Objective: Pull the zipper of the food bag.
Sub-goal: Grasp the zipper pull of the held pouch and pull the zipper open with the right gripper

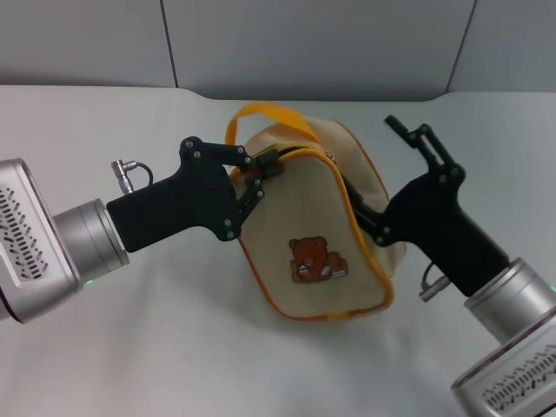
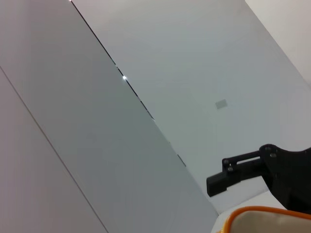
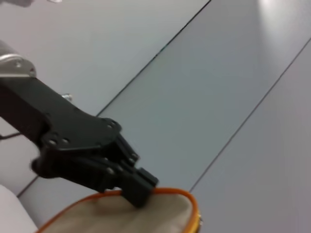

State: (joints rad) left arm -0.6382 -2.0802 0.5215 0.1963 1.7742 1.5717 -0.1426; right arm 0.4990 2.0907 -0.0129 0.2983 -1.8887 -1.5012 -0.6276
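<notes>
Beige food bag (image 1: 326, 230) on a white worktop (image 1: 156, 347), a black pincer at each side.

The worktop is plain white and runs back to grey wall panels (image 1: 313, 39) split by thin dark seams. The bag sits near the middle, bear patch (image 1: 317, 261) facing out, orange loop handle (image 1: 261, 117) arching behind. The left pincer (image 1: 268, 168) comes in from the left and is pinched narrow at the bag's top front corner, right on the zipper (image 1: 308, 155) line; the metal pull tab shows to the right of its fingertips. The right pincer (image 1: 373, 208) is spread wide, one finger pressed against the bag's right side, the other (image 1: 417, 139) raised clear above it. The zipper's far run is hidden.
</notes>
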